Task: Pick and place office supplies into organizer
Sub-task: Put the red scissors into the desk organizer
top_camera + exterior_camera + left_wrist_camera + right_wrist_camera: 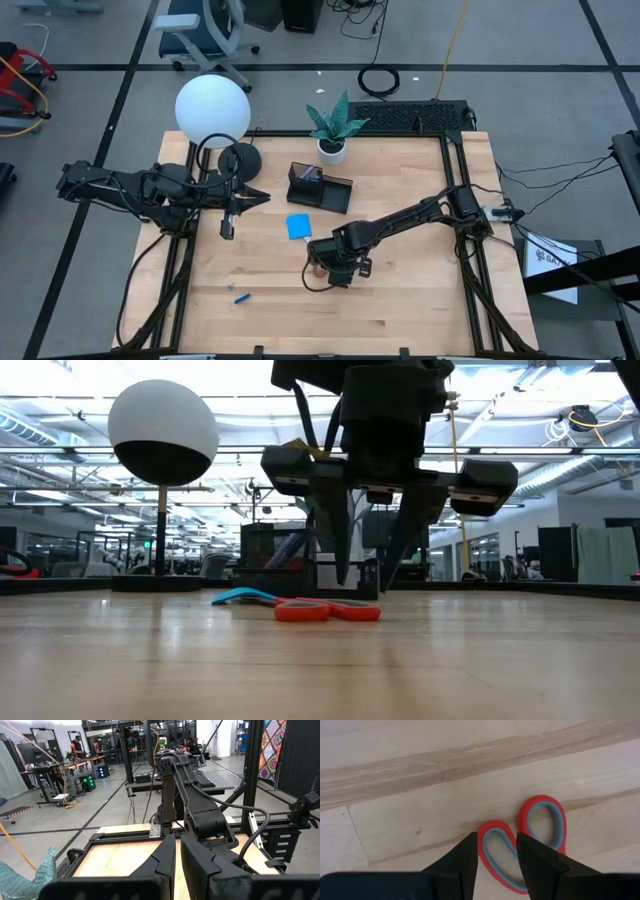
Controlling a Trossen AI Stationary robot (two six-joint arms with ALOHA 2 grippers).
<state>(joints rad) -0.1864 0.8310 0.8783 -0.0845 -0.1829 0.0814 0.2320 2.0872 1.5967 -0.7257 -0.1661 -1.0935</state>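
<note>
The right gripper (493,851) hung directly above the scissors (522,840) on the table, fingers spread astride one red handle loop; the left gripper (177,854), closed, waited well apart.

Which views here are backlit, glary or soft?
Low view: right gripper is a dark silhouette against bright ceiling lights, tabletop foreground soft; right wrist view: scissors evenly lit, no glare; high view: lamp globe blown out white.
</note>
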